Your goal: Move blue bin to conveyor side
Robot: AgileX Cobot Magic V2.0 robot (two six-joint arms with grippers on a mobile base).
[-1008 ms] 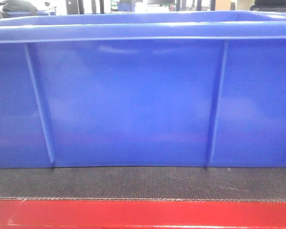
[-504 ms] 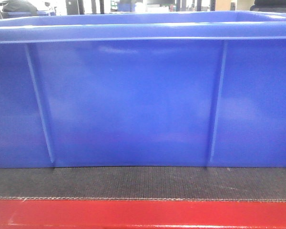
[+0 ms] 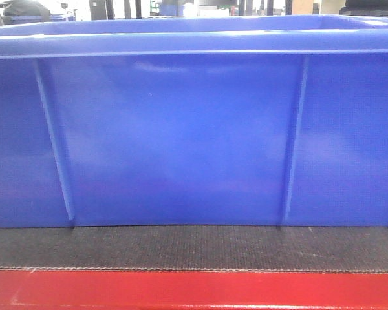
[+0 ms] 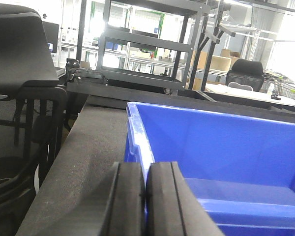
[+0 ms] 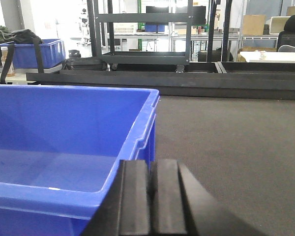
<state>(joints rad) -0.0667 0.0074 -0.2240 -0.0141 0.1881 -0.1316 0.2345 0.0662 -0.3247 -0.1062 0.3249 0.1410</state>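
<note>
**Blue bin sitting on the belt, both grippers pressed at its end walls**

Sitting squarely on the conveyor, the blue bin, filling almost the whole front view, its base touching the dark belt just behind the red frame edge. Closing at the bin's near left corner, the left gripper: two black pads drawn almost together, only a thin slit showing between them, lined up with the rim (whether the wall is actually pinched there cannot be told from the wrist view). Doing much the same on the opposite end, the right gripper, pads nearly touching, standing right at the bin's right wall where the rim runs toward the camera; again no telling whether plastic is caught between them.

Gleaming glossy and smooth, the bin's long side, broken by thin raised vertical ribs and capped by a thick rolled rim. Showing bare blue floor inside, seen from both wrists. Looking coarse and woven, the belt, dark grey-black, stretching wide past each end of the bin.

Standing behind the belt, a black metal rack on casters; waiting off to the left, a black office chair; resting on a far table, another blue crate. Glaring bright, the workshop windows beyond.
</note>
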